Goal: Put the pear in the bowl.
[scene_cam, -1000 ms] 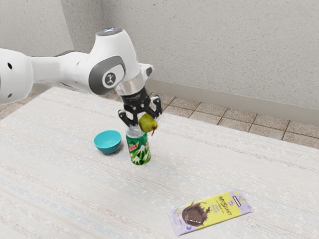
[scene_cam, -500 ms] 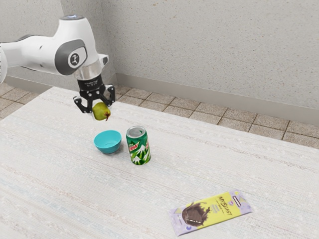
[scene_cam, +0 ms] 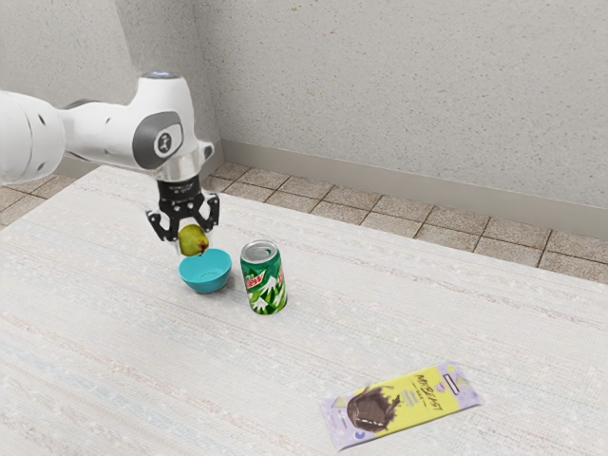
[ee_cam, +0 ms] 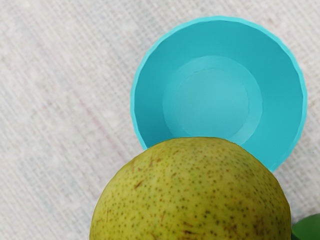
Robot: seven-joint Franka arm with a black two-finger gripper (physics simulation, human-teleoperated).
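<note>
My gripper (scene_cam: pixel 196 238) points down at the exterior view's left, shut on the green-brown pear (scene_cam: pixel 193 239), which sits between its two fingers. The turquoise bowl (scene_cam: pixel 206 277) stands upright on the table, and the pear is just above its far rim, hiding a bit of that rim. In the wrist view the pear (ee_cam: pixel 192 195) is large at the lower edge and overlaps part of the bowl (ee_cam: pixel 215 100), whose inside shows bare.
A green soda can (scene_cam: pixel 265 279) stands upright close beside the bowl, toward the exterior view's right; its green edge (ee_cam: pixel 307 227) shows in the wrist view. A chocolate bar packet (scene_cam: pixel 403 406) lies flat on the table (scene_cam: pixel 114 332), nearer the camera.
From above the can, my gripper has carried the pear toward the exterior view's left, then lowered it close to the bowl. Bowl, can and packet have stayed put.
</note>
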